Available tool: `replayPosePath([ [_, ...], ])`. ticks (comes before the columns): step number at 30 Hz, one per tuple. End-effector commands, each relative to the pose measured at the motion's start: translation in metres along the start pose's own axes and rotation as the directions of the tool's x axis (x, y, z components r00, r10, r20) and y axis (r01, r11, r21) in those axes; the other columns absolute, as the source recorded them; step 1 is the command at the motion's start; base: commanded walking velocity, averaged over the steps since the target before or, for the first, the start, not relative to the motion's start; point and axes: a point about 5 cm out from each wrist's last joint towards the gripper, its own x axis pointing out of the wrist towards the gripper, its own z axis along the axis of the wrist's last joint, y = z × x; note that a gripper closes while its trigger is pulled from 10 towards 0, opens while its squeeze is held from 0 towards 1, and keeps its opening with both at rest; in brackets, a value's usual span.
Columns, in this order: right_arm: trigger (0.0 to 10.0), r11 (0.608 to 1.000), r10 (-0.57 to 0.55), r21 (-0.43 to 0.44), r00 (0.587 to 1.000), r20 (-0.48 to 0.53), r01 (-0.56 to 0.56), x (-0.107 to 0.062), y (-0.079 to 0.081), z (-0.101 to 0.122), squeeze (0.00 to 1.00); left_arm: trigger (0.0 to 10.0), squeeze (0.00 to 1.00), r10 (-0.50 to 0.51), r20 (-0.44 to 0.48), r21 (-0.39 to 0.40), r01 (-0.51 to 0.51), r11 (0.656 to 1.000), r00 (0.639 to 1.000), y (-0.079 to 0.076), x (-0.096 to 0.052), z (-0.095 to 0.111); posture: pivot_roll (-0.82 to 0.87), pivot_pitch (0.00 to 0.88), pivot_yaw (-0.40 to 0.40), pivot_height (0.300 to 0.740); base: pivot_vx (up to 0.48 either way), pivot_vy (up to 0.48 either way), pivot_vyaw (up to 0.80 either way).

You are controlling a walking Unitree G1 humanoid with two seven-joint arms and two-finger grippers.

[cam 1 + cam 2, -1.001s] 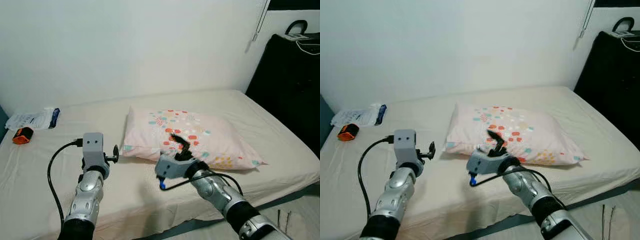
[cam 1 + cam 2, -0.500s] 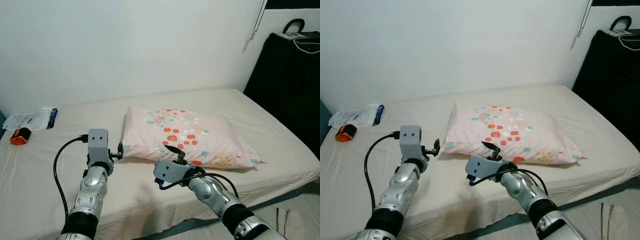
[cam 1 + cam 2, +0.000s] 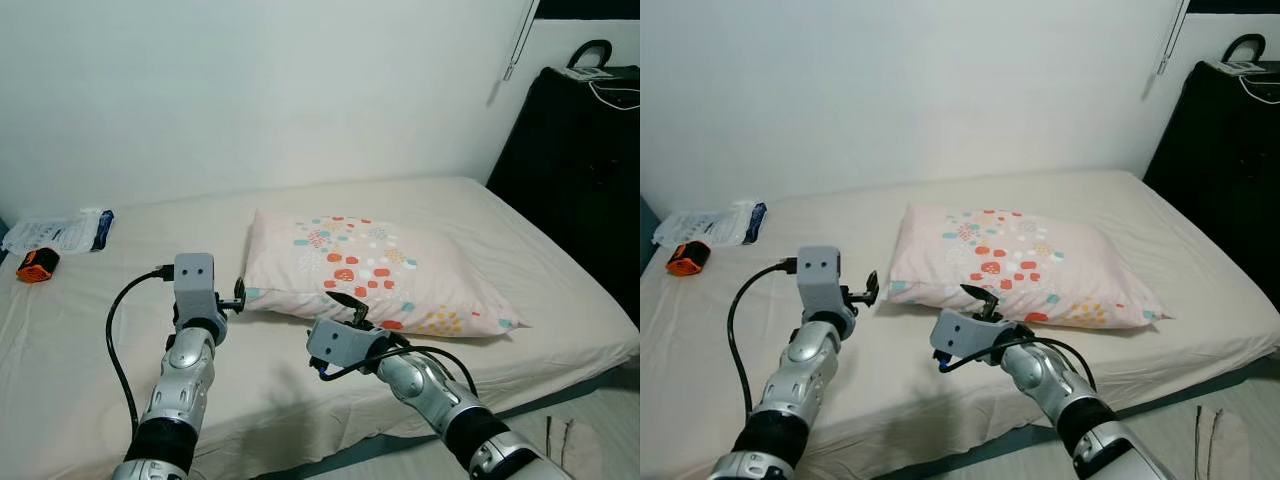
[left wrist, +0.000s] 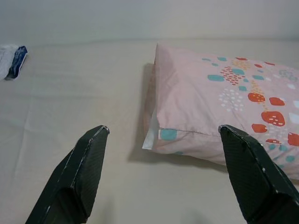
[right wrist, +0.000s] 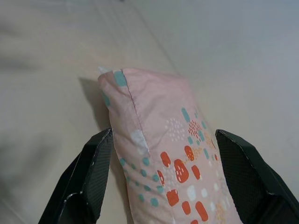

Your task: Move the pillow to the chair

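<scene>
The pillow (image 3: 375, 275) is lying flat on the bed (image 3: 90, 330), towards its right. The left claw (image 4: 161, 175) is gaping wide at the near left corner; the right claw (image 5: 159, 177) is short of the near edge, wide. Both should be advancing deep before pinching, gathering filling, not just fabric
</scene>
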Motion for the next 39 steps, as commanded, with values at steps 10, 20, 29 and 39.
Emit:
replayPosePath([
  [10, 10.0, 1.0, 0.006, 0.015, 1.0, 0.005, -0.006, -0.003, -0.001, -0.003, 0.0, 10.0, 0.0, 0.0, 0.002, -0.032, 0.0, 0.999, 1.0, -0.007, 0.003, 0.0, -0.07, 0.0, -0.105, 0.74, 0.0, 0.0, 0.0],
  [20, 10.0, 1.0, 0.006, 0.015, 1.0, 0.001, -0.006, -0.005, -0.005, -0.005, 0.0, 10.0, 0.0, 0.032, 0.002, -0.028, -0.032, 0.999, 0.999, -0.006, 0.003, -0.001, -0.09, 0.0, -0.115, 0.74, 0.0, 0.0, 0.0],
  [29, 10.0, 1.0, 0.002, 0.02, 1.0, 0.002, -0.002, -0.006, -0.008, -0.006, 0.0, 10.0, 0.0, 0.055, -0.022, -0.034, -0.056, 0.998, 0.998, -0.005, 0.0, -0.009, -0.1, 0.0, -0.119, 0.74, 0.0, 0.0, 0.0],
  [39, 10.0, 1.0, -0.001, 0.023, 1.0, 0.005, 0.0, -0.007, -0.008, -0.006, 0.0, 10.0, 0.0, 0.07, -0.02, -0.038, -0.071, 0.997, 0.997, -0.003, 0.0, -0.009, -0.1, 0.0, -0.122, 0.74, 0.0, 0.0, 0.0],
])
